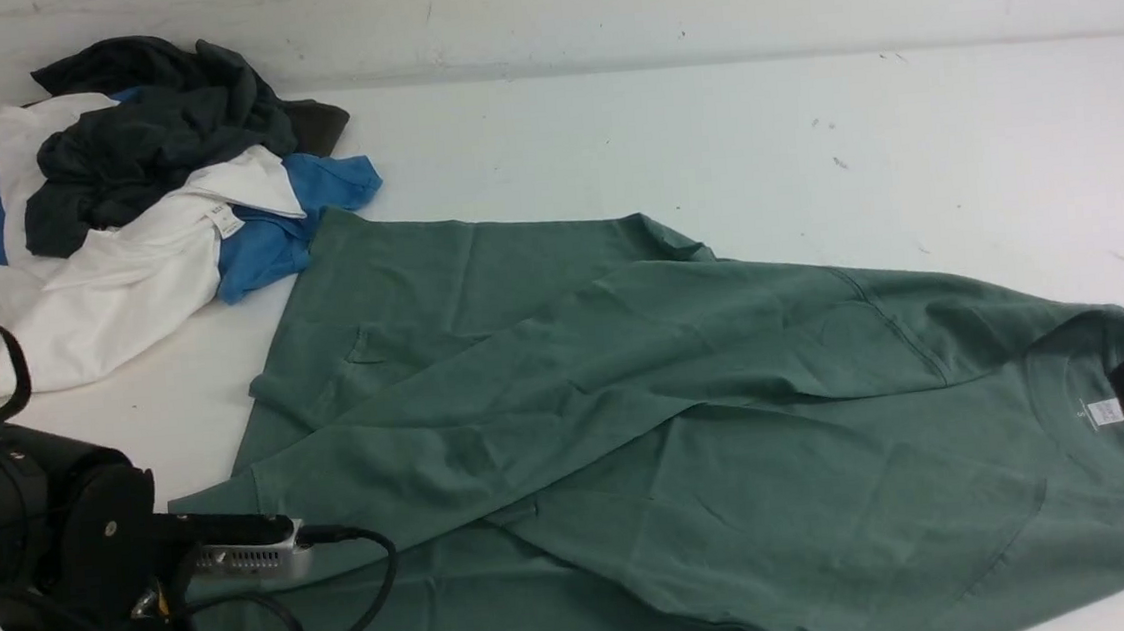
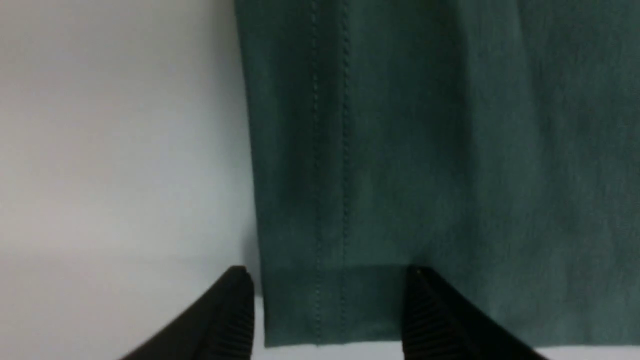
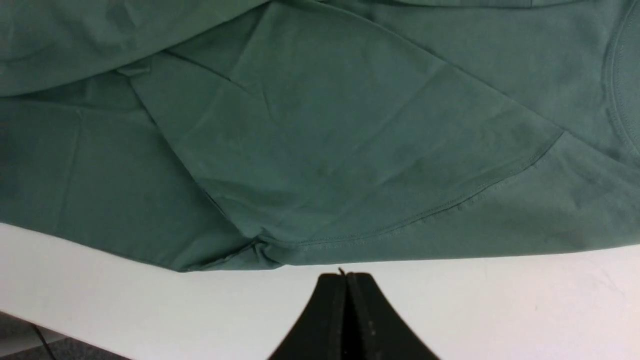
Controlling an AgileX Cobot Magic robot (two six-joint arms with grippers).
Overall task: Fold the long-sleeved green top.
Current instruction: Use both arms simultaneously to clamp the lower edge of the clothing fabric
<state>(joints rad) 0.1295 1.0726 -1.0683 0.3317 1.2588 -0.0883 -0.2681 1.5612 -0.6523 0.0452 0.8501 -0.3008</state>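
Green long-sleeved top (image 1: 691, 426): flat on the white table (image 1: 707, 123), collar end toward the robot's right, hem end toward its left.

Progress (judgement): one long sleeve (image 1: 489, 411) lies diagonally across the body, and the near sleeve looks turned in too. The sleeve stage is about done. All body folds are left, as the top is at full length.

Writing: the white neck label (image 1: 1101, 410) sits inside the collar, print too small to read. No other marking shows on the top.

Left gripper (image 2: 327, 274): jaws wide apart, straddling a double-stitched corner of the top. The cloth lies flat between the fingers, not pinched. Nothing is held.

Right gripper (image 3: 345, 276): jaws pressed together, empty, over bare table just beside the top's near edge, at the collar end.

Beyond the top's far hem-end corner is a heap of clothes (image 1: 139, 168). Its blue garment (image 1: 313, 205) is just beside that corner, contact uncertain. There is also a white shirt (image 1: 118, 280) with a small tag (image 1: 226, 219), unreadable, and a dark garment (image 1: 156, 127) on the heap.
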